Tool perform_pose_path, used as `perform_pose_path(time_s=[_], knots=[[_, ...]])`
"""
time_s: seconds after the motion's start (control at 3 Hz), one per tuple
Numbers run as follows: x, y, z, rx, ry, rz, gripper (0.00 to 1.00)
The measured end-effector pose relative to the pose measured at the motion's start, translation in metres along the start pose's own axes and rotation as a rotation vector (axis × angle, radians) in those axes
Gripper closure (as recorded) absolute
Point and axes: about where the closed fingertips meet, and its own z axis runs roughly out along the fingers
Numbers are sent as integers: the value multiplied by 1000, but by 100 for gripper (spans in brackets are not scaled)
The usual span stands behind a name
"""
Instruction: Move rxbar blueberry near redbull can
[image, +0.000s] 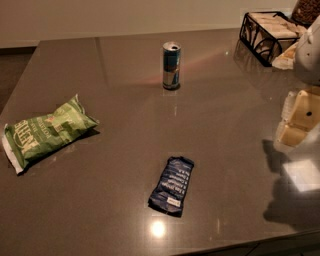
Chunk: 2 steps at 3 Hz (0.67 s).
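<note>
A: Where's the rxbar blueberry (172, 186)?
B: Flat on the tabletop (225, 100), front centre, close to the near edge. Its long axis points roughly toward the redbull can (171, 66), slightly skewed.
A: And the can?
B: Upright, further back, well apart from the bar.
A: Hand?
B: The hand (296, 119) is at the right edge of view, above the tabletop, well clear of both bar and can. Wide or narrow: can't tell.
A: Anything else?
B: Green chip bag (45, 132) lying at left. Black wire basket (265, 35) in the back right corner.
</note>
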Motion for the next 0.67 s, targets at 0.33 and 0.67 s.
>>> perform_pose_path(time_s=[0.33,0.67], knots=[[0,0,0,0,0,0,0],[-9,1,3,-30,-11,-33,0]])
